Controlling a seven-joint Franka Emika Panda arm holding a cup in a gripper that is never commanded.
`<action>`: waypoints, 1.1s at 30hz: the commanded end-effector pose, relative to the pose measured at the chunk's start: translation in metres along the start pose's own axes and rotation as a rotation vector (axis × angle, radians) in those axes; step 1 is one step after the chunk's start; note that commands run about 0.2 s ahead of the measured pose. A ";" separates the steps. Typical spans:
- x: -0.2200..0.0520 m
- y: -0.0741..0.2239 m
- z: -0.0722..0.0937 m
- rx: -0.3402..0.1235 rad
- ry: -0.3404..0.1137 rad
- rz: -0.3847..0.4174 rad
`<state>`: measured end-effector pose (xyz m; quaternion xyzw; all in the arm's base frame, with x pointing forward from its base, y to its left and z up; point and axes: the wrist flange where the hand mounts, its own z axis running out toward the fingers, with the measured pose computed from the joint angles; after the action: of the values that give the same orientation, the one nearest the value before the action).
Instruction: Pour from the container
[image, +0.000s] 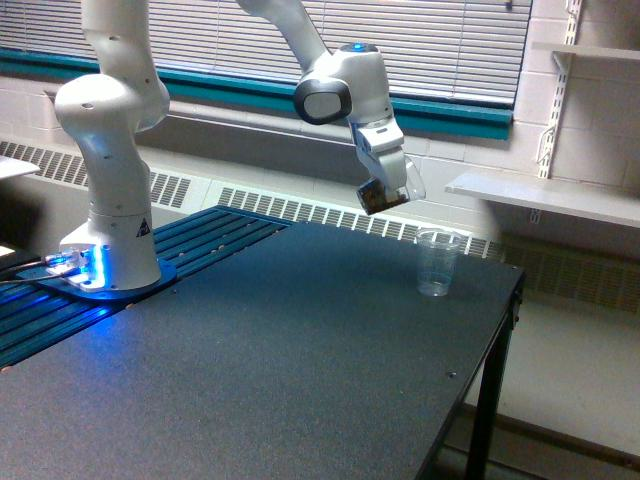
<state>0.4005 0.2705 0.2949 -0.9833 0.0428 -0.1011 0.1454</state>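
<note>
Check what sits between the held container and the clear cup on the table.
Nothing. In the exterior view only open air separates the container in the gripper from the clear cup.

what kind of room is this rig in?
Probably a lab or workshop room, not a home: the arm is bolted to a dark worktable, with window blinds, a baseboard heater and wall-mounted shelving behind.

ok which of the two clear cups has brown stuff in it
The small container held in the gripper, up in the air. The taller cup standing on the table looks empty.
</note>
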 end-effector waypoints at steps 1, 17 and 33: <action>0.007 0.005 -0.013 0.000 0.047 0.040; 0.029 0.028 -0.031 -0.048 0.103 0.083; 0.053 0.044 -0.049 -0.141 0.110 0.044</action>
<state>0.4316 0.2135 0.3241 -0.9853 0.0627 -0.1375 0.0798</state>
